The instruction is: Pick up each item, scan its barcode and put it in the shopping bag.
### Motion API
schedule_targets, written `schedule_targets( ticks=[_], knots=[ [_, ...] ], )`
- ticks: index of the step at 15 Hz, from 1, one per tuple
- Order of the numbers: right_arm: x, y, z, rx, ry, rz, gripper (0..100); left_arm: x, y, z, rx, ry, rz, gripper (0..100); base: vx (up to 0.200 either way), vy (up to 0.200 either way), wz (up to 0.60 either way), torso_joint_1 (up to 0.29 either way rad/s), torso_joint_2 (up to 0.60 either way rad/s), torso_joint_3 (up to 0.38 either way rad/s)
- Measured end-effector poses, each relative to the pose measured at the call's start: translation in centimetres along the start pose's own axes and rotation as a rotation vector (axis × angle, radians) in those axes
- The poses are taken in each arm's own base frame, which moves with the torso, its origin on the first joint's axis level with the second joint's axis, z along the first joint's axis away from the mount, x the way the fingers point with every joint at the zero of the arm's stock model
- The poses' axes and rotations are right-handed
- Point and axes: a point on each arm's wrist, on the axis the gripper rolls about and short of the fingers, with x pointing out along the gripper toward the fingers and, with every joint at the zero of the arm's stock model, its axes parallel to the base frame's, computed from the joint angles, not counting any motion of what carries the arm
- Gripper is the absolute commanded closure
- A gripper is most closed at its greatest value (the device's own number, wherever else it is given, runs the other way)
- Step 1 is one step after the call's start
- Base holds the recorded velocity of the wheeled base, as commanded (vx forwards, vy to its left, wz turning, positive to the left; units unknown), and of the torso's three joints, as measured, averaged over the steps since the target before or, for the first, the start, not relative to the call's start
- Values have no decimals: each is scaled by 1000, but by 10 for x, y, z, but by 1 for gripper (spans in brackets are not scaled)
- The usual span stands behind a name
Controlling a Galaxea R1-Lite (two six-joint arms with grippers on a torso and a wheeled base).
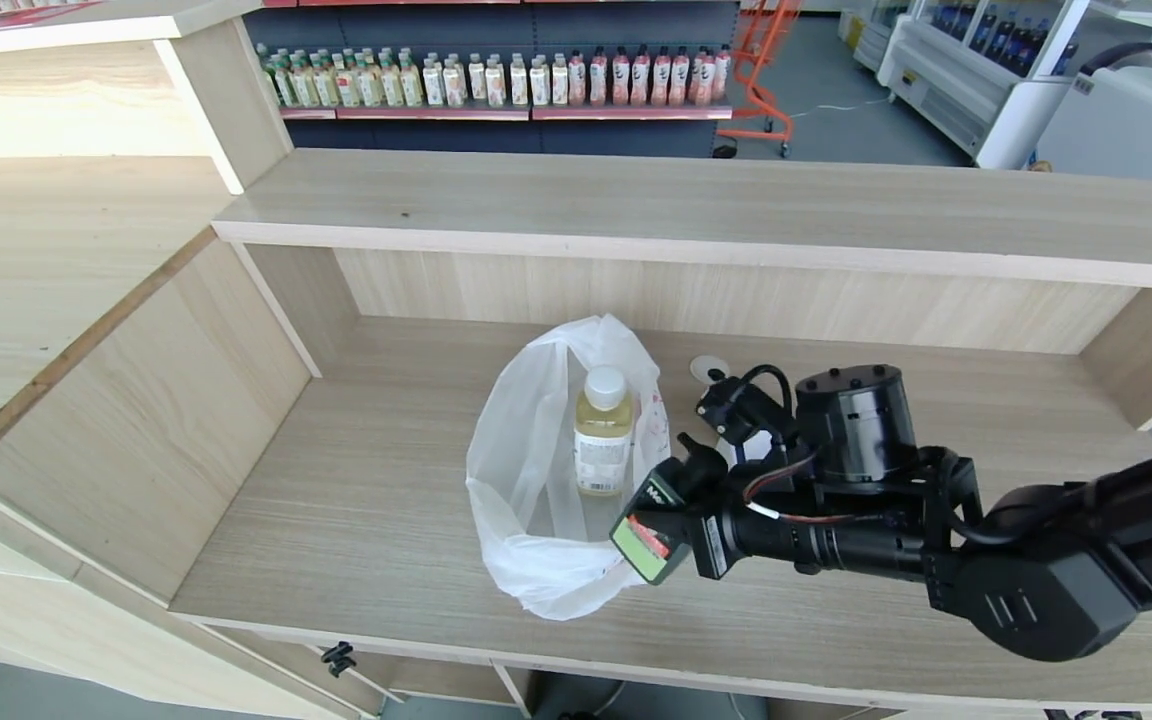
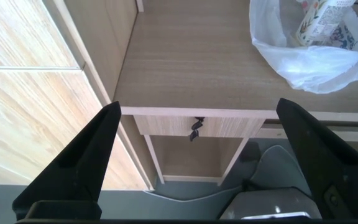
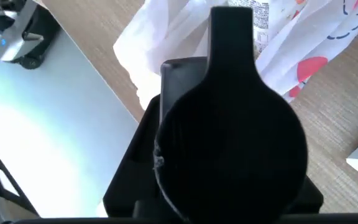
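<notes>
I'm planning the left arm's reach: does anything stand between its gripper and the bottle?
Yes. The bottle stands inside the bag, whose near wall lies between it and the open left gripper; the counter between holds nothing else.

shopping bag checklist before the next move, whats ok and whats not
1. Shopping bag mouth open: ok.
2. Bottle standing upright inside the bag: ok.
3. Left claw open and empty, off the counter's front edge: ok.
4. Scanner beside the bag's rim: ok.
5. Grip on the scanner: ok.
6. White pack on the counter, barcode side: cannot tell.
</notes>
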Motion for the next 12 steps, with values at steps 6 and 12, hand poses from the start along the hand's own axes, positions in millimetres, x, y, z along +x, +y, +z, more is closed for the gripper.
schedule_targets(
  ticks=[6, 12],
  knots=[
    [32, -16, 16, -67, -63, 3, 100, 0, 0, 0, 0, 0, 0, 0, 0, 0, 0, 0, 0, 0],
    [63, -11, 11, -225, -97, 35, 100, 0, 0, 0, 0, 0, 0, 0, 0, 0, 0, 0, 0, 0]
  ],
)
